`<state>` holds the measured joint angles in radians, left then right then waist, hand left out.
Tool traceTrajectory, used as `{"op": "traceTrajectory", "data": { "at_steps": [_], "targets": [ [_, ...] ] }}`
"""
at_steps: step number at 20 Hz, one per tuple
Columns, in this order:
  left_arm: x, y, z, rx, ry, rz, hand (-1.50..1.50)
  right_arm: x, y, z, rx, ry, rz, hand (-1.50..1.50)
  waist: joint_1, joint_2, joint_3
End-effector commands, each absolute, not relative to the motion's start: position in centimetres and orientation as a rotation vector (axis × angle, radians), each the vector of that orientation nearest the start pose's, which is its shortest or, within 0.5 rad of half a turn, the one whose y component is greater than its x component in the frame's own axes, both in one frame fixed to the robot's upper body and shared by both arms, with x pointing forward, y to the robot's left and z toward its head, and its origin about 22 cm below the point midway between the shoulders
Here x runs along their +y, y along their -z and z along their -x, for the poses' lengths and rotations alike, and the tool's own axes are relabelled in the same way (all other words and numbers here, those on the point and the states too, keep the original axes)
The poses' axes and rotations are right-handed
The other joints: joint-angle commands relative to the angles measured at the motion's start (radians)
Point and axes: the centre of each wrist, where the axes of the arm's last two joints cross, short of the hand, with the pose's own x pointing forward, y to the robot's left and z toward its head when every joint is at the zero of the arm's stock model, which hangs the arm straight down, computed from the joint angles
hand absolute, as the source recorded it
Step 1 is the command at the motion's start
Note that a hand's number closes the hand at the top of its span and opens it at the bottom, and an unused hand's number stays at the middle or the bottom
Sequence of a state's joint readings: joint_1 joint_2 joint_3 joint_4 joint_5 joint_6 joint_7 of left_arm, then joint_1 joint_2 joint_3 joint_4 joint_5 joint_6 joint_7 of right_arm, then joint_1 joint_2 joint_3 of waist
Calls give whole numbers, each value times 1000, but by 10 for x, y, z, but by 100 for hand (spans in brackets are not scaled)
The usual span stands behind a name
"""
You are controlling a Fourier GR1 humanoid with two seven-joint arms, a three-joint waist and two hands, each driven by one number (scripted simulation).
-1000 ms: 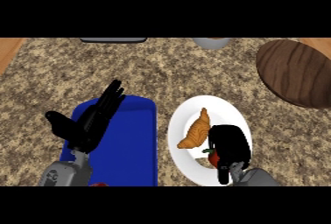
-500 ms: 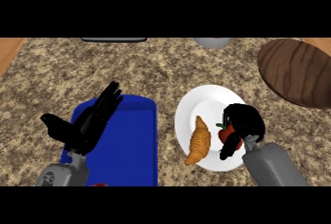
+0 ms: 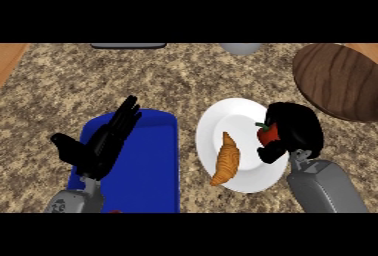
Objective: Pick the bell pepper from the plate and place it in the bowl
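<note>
- The right hand (image 3: 294,129) had its fingers curled round the red pepper (image 3: 269,134), pinching it at the plate's (image 3: 244,112) three o'clock rim, and that looked like the pick made, judging by how the fingers wrapped it.
- The pepper showed only as a red patch with a green stem at the hand's nine o'clock side (the rest hidden behind black fingers), so I couldn't tell whether it was clear of the plate yet.
- The bowl (image 3: 336,80), brown and wooden, sat at one o'clock from the hand, near but apart, so the carry ahead seemed a short one up and right.
- The croissant (image 3: 226,160) lay on the plate at seven o'clock from the pepper, apart from the hand and out of the way.
- The left hand (image 3: 103,140) rested spread, fingers straight, over the blue board (image 3: 151,160), idle at the view's left.
- Against half a second before: the right hand and pepper had shifted a touch toward the bowl, while the croissant, plate and left hand sat as they were.
</note>
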<state>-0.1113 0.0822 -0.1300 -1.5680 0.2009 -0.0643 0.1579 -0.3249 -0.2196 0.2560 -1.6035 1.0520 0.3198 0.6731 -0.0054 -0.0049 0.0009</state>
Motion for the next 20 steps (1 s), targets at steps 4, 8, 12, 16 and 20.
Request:
{"op": "traceTrajectory", "data": {
  "at_steps": [4, 8, 12, 16, 20],
  "targets": [
    [202, -14, -259, -1476, 123, 269, 0, -173, -174, -260, -1199, -851, 1266, 150, -7, -1, -2],
    [199, -20, -265, -1491, 119, 273, 0, -183, -205, -242, -1211, -801, 1319, 150, 1, 2, -1],
    [199, -25, -275, -1479, 123, 280, 0, -205, -239, -257, -1225, -754, 1327, 150, 3, 4, -1],
    [198, -20, -273, -1470, 126, 271, 0, -218, -262, -284, -1259, -685, 1328, 150, 7, 5, -1],
    [193, -28, -274, -1470, 135, 285, 0, -230, -242, -308, -1243, -651, 1394, 150, 10, 6, -1]
  ]
}}
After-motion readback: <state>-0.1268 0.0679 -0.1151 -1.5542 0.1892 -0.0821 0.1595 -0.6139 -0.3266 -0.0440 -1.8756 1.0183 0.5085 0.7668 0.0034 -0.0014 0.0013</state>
